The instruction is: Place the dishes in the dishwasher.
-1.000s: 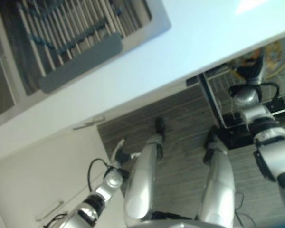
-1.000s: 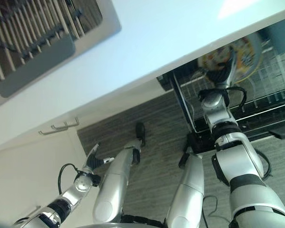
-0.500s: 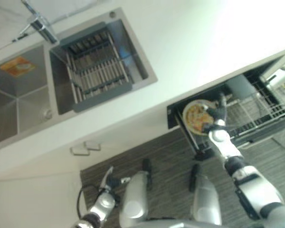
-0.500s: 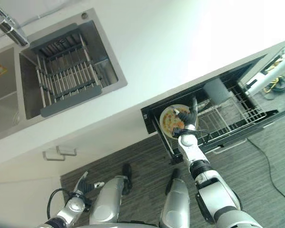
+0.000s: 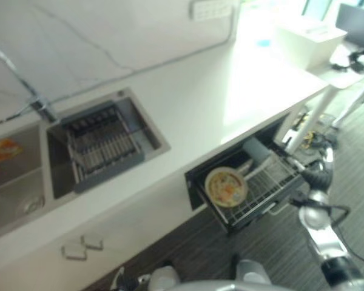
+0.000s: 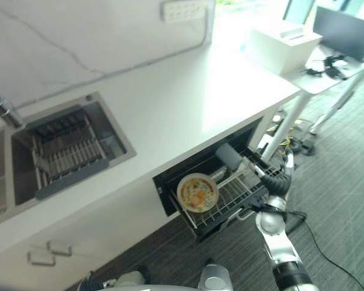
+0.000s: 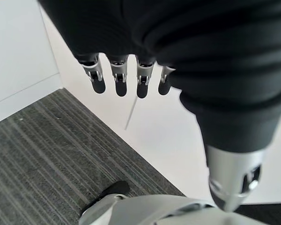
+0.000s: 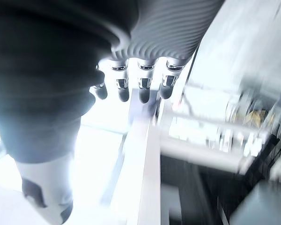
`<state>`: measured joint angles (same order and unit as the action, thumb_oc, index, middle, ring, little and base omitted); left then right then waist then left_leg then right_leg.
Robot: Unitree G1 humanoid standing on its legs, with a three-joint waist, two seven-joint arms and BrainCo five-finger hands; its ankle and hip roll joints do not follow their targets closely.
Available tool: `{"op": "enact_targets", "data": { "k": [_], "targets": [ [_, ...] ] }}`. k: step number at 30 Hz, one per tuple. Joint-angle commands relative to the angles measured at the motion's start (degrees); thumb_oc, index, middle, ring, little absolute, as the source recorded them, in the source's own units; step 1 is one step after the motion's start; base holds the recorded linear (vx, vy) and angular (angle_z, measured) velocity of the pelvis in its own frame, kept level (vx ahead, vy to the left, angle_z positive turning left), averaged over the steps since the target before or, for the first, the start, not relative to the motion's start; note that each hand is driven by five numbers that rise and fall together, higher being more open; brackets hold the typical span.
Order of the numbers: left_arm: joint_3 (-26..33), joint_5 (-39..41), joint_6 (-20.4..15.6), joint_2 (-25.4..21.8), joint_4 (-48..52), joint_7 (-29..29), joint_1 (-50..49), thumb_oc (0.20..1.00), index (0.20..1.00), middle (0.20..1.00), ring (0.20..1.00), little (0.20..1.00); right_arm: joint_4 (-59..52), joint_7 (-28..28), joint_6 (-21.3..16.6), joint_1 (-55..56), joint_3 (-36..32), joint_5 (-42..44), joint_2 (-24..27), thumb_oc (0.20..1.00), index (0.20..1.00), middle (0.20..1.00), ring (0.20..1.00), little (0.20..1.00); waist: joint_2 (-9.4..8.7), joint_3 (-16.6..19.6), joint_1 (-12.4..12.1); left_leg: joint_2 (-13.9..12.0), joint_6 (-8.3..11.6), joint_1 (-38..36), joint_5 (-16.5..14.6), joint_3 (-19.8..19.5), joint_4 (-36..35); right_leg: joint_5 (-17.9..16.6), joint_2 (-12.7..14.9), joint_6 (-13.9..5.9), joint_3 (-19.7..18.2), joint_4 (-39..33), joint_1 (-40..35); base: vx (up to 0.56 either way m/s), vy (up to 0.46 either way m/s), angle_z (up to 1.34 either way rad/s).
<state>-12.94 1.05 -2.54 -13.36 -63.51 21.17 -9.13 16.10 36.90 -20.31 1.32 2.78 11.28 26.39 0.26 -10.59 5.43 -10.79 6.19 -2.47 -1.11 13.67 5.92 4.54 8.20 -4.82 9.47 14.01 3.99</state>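
Since half a second ago: right hand (image 6: 278,174) off the plate (image 6: 197,192), now out past the rack's (image 5: 264,188) outer end; whole picture shifted as well, so camera moved too.

Left eye view: plate lying in rack of pulled-out dishwasher drawer (image 5: 230,219), at the rack's end nearest the sink (image 5: 103,148). Grey cup (image 5: 255,150) in rack beyond plate, toward counter (image 5: 218,97) edge. Right hand beside rack's far end, apart from plate. Sink holds a slatted drainer (image 5: 100,151); faucet (image 5: 24,91) behind it.

Right eye view: same layout. Plate flat on the rack wires, patterned face up, well apart from right hand. Right hand raised by rack's outer corner, fingers roughly level, nothing seen in them.

Left wrist view: left hand (image 7: 126,79) with fingers straight and relaxed, thumb apart, empty; grey striped floor (image 7: 42,150) and white cabinet front (image 7: 18,51) past it.

Right wrist view: right hand's fingers (image 8: 145,89) straight in a row, holding nothing; blurred white counter edge past them.
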Motion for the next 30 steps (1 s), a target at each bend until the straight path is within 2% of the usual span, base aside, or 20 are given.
{"op": "enact_targets", "data": {
  "k": [1, 2, 5, 8, 11, 12, 14, 18, 20, 23, 26, 30],
  "targets": [
    [-0.5, -3.0, 0.8, -1.2, 0.1, -1.3, 2.5, 1.0, 1.0, 1.0, 1.0, 1.0, -2.1, -0.3, -2.9, -5.6, -4.7, 3.4, 2.3, 1.0, 1.0, 1.0, 1.0, 1.0, 0.22, -4.1, 0.1, 1.4, -3.48, 3.0, -4.9, -0.8, 3.6, 9.5, 0.8, 0.53, 0.5, 5.1, -2.8, 0.02, -0.065, -0.2],
    [-0.5, -3.2, 0.9, -1.3, 0.1, -1.3, 2.6, 1.0, 1.0, 1.0, 1.0, 1.0, -1.8, -0.5, -2.7, -4.8, -5.6, 4.8, 2.3, 1.0, 1.0, 1.0, 1.0, 1.0, 0.3, -3.8, 0.3, 1.3, -3.51, 3.0, -4.8, -0.7, 3.5, 9.3, 0.6, 0.57, 0.4, 4.9, -2.7, 0.03, -0.1, -0.26],
    [-1.8, -4.2, 1.3, -2.5, 0.2, -1.8, 2.8, 1.0, 1.0, 1.0, 1.0, 1.0, 4.3, -1.1, -7.9, 0.9, -11.5, 13.0, 0.6, 1.0, 1.0, 1.0, 1.0, 1.0, 0.56, -3.7, 2.2, 1.3, -3.72, 1.6, -5.2, 0.1, 2.8, 9.2, 0.5, 0.39, 0.0, 4.4, -3.2, 0.02, -0.117, -0.13],
    [-3.1, -2.1, 0.5, -3.8, 0.9, -2.5, 4.2, 1.0, 1.0, 1.0, 1.0, 1.0, 10.4, -6.2, -12.9, 3.0, -15.5, 26.7, -2.4, 1.0, 1.0, 1.0, 1.0, 1.0, 1.65, -3.8, 3.5, 1.5, -3.72, 1.0, -5.0, 0.8, 1.9, 9.2, 0.7, 0.33, -0.3, 4.0, -3.3, 0.01, -0.058, -0.15],
    [-5.1, -0.8, 1.2, -4.2, 1.7, -3.3, 6.3, 1.0, 1.0, 1.0, 1.0, 1.0, 16.9, -14.8, -14.1, 2.0, -17.3, 40.6, -5.1, 1.0, 1.0, 1.0, 1.0, 1.0, 3.07, -4.5, 3.7, 1.8, -3.46, 1.7, -4.6, 0.5, 2.0, 9.5, 1.2, 0.54, -0.3, 5.0, -2.3, -0.02, 0.004, -0.04],
    [-5.8, -0.6, 1.5, -4.1, 1.8, -3.4, 6.7, 1.0, 1.0, 1.0, 1.0, 1.0, 18.7, -17.6, -13.8, 1.7, -17.6, 42.8, -5.6, 1.0, 1.0, 1.0, 1.0, 1.0, 3.58, -4.8, 3.7, 1.8, -3.35, 1.9, -4.4, 0.3, 2.0, 9.6, 1.4, 0.65, -0.2, 5.3, -2.0, -0.01, 0.052, 0.04],
    [-7.9, 0.8, 1.8, -3.0, 1.9, -3.6, 6.9, 1.0, 1.0, 1.0, 1.0, 1.0, 23.2, -25.8, -10.7, 0.4, -16.3, 50.0, -6.7, 1.0, 1.0, 1.0, 1.0, 1.0, 5.38, -5.4, 3.4, 2.4, -3.2, 2.1, -4.0, -0.6, 2.2, 10.1, 2.0, 1.06, -0.1, 6.3, -1.9, 0.06, 0.108, 0.08],
    [-9.9, 1.1, 1.7, -0.7, 1.4, -3.4, 6.8, 1.0, 1.0, 1.0, 1.0, 1.0, 28.1, -32.2, -7.1, -2.6, -13.8, 54.0, -7.0, 1.0, 1.0, 1.0, 1.0, 1.0, 7.96, -6.2, 2.5, 3.6, -3.12, 3.2, -3.4, -2.0, 2.8, 11.0, 3.3, 1.46, 0.4, 8.6, -0.8, 0.03, 0.114, 0.17],
    [-11.5, 1.2, 1.3, 0.1, 1.7, -3.1, 7.6, 1.0, 1.0, 1.0, 1.0, 1.0, 31.1, -36.5, -5.4, -7.5, -11.2, 54.8, -5.3, 1.0, 1.0, 1.0, 1.0, 1.0, 10.55, -7.9, 1.4, 4.9, -2.96, 6.0, -2.8, -3.4, 4.2, 12.2, 4.9, 1.86, 0.5, 13.0, 3.1, -0.13, 0.18, 0.27],
    [-13.1, 2.7, -0.3, 0.3, 1.6, -2.7, 9.0, 1.0, 1.0, 1.0, 1.0, 1.0, 33.6, -39.5, -4.0, -15.1, -7.1, 55.4, -3.6, 1.0, 1.0, 1.0, 1.0, 1.0, 13.17, -10.9, 0.0, 6.7, -3.04, 10.6, -2.1, -4.8, 5.6, 13.4, 6.4, 2.15, -0.6, 18.3, 9.4, -0.17, 0.133, 0.3],
    [-13.9, 3.5, -1.5, 0.7, 1.5, -3.2, 8.7, 1.0, 1.0, 1.0, 1.0, 1.0, 34.6, -41.6, -1.6, -20.1, -5.9, 53.9, -2.3, 1.0, 1.0, 1.0, 1.0, 1.0, 14.73, -12.5, -1.3, 7.5, -3.01, 12.5, -1.3, -5.2, 5.6, 14.1, 7.3, 2.35, -1.1, 21.1, 12.4, -0.02, 0.141, 0.08],
    [-14.0, 4.2, -3.7, 0.5, 1.7, -2.7, 8.2, 1.0, 1.0, 1.0, 1.0, 1.0, 35.4, -42.7, 3.3, -26.7, -4.8, 51.1, 0.5, 1.0, 1.0, 1.0, 1.0, 1.0, 15.26, -13.7, -2.9, 8.0, -2.93, 15.0, -0.7, -6.0, 5.8, 14.3, 7.3, 2.8, -1.3, 23.1, 15.6, 0.0, 0.091, 0.08]
  ]
}}
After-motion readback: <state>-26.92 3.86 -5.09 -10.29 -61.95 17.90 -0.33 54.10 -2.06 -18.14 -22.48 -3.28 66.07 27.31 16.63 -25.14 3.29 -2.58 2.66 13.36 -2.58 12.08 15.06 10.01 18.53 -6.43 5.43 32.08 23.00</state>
